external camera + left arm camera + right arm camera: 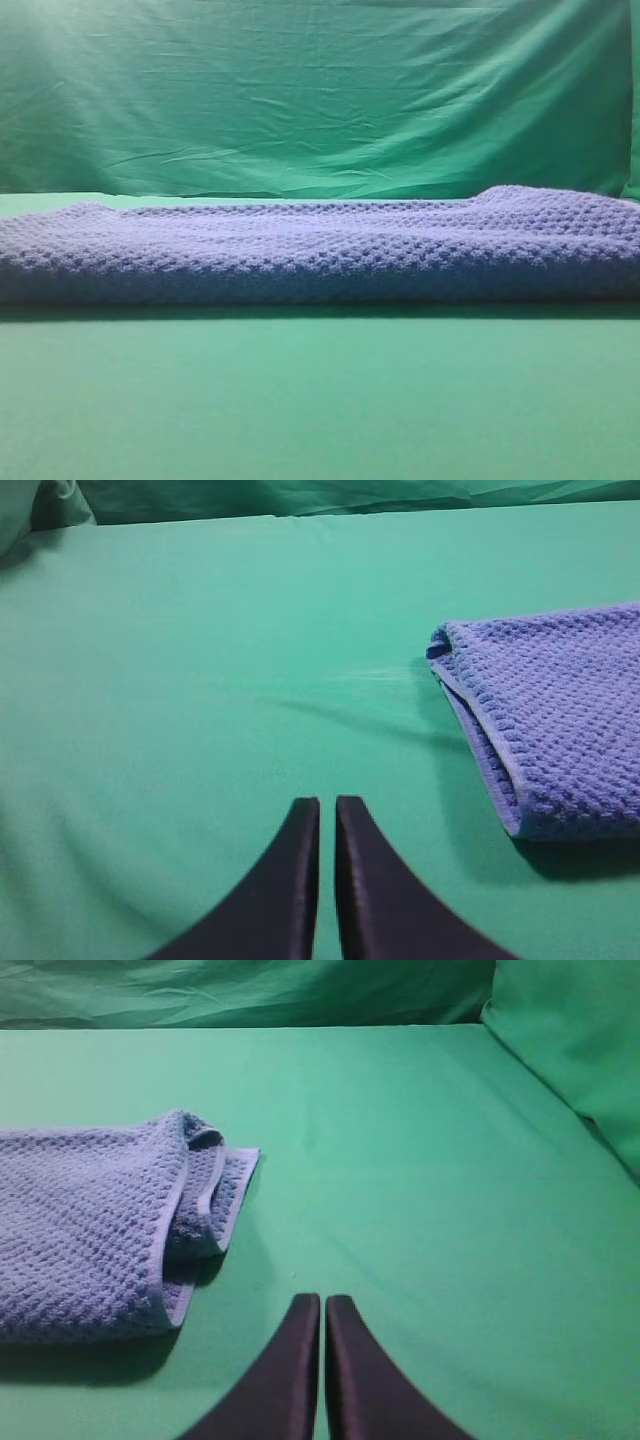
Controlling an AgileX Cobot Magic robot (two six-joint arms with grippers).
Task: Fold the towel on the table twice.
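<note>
Wrinkled green curtain [320,90] hangs behind the scene, and below it the tabletop [320,400] spreads out under smooth bright green fabric. Across this surface lies the towel [320,250], a blue-grey waffle-weave cloth folded into a long, low band that runs from the left edge to the right edge of the exterior high view, its right end sitting slightly higher than the rest. From the left wrist camera, the towel's folded end [550,720] shows stacked layers with a flat hemmed edge along the side facing the camera, resting on the green cloth and casting a dark shadow beneath. The left end effector [327,815] hovers over bare fabric well apart from that end, its two dark fingers nearly together with only a thin gap, holding nothing. From the right wrist camera, the towel's other end [100,1230] appears looser, its hemmed corners curled and splayed. The right end effector [322,1310] is closed and empty, near that end but not touching it.
</note>
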